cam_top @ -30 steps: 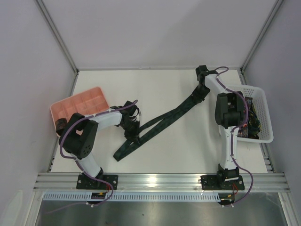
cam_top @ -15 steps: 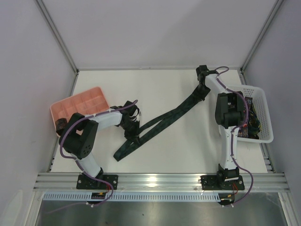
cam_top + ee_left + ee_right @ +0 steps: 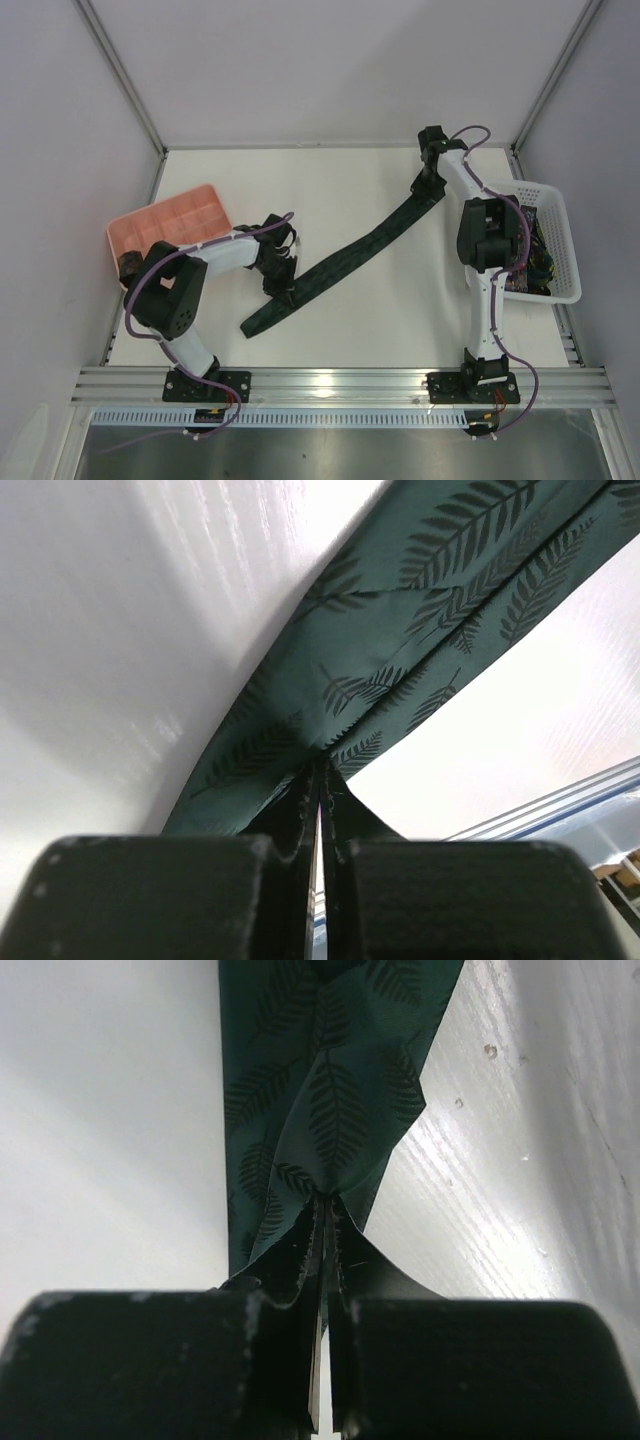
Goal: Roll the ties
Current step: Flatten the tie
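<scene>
A dark green tie [image 3: 350, 256] with a fern print runs in a slant across the white table, from near the front left to the back right. My left gripper [image 3: 281, 283] is shut on it near its lower end; the left wrist view shows the green tie [image 3: 400, 670] pinched at the left gripper's [image 3: 320, 770] tips. My right gripper [image 3: 428, 190] is shut on the upper end, and the right wrist view shows the tie [image 3: 320, 1090] folded into the right gripper's [image 3: 325, 1205] tips. More ties [image 3: 535, 262] lie in the basket.
A white lattice basket [image 3: 568, 262] stands at the right edge beside the right arm. A pink compartment tray [image 3: 170, 222] sits at the left, with a small dark coil [image 3: 130, 266] at its near corner. Grey walls close in the table on three sides.
The tie lay as two slack spread strands; now it is one narrower, straighter band between the grippers. The right gripper has shifted slightly toward the back, and both have closed tighter.
</scene>
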Tool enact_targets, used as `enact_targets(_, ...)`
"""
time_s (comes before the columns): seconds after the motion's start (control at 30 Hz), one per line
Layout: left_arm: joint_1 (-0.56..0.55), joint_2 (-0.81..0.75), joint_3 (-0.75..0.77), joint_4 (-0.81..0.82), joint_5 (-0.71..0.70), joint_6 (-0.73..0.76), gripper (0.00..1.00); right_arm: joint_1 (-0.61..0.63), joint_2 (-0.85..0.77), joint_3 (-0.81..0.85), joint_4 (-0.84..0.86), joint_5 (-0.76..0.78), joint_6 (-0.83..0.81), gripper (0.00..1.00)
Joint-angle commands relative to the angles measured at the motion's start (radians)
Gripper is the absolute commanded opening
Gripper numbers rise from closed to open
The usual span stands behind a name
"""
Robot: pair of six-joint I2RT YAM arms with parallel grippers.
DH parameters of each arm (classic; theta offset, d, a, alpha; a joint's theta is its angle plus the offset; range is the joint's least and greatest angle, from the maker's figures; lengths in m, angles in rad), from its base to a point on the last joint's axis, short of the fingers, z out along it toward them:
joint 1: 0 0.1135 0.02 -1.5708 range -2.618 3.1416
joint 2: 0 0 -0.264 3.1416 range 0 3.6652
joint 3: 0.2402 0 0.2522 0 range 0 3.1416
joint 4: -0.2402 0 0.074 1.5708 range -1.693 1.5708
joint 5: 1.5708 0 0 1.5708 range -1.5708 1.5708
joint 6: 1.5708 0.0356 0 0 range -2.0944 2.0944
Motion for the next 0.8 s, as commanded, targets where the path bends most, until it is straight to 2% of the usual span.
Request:
enact_targets(0.0, -0.007, -0.056, 0.006, -0.014, -0.037, 0.047, 0.03, -0.012, 0.032, 0.037, 0.003, 0.039, -0.044, 0.00)
enact_targets(0.13, -0.013, -0.148, -0.006, -0.021, -0.010, 0.047, 0.11, -0.022, 0.047, 0.043, 0.007, 0.048, -0.053, 0.00)
enact_targets(0.2, -0.013, -0.189, -0.006, -0.029, 0.011, 0.044, 0.21, -0.032, 0.060, 0.037, 0.008, 0.047, -0.059, 0.00)
enact_targets(0.27, -0.013, -0.240, 0.003, -0.049, 0.005, 0.027, 0.25, -0.038, 0.067, 0.039, 0.007, 0.028, -0.064, 0.00)
enact_targets(0.37, -0.011, -0.277, 0.033, -0.083, -0.009, 0.001, 0.33, -0.035, 0.064, 0.043, -0.001, 0.002, -0.079, 0.14)
enact_targets(0.4, -0.010, -0.277, 0.050, -0.093, -0.027, -0.002, 0.39, -0.027, 0.052, 0.046, -0.006, -0.001, -0.087, 0.25)
enact_targets(0.5, -0.002, -0.251, 0.075, -0.119, -0.075, 0.018, 0.43, -0.012, 0.018, 0.049, -0.035, -0.010, -0.090, 0.44)
enact_targets(0.57, 0.009, -0.231, 0.075, -0.139, -0.096, 0.027, 0.43, -0.003, -0.006, 0.054, -0.053, -0.022, -0.088, 0.48)
enact_targets(0.67, 0.027, -0.196, 0.064, -0.162, -0.133, 0.027, 0.41, 0.031, -0.057, 0.059, -0.087, -0.027, -0.103, 0.49)
enact_targets(0.77, 0.035, -0.185, 0.049, -0.175, -0.164, 0.018, 0.41, 0.071, -0.123, -0.013, -0.063, -0.129, -0.110, 0.48)
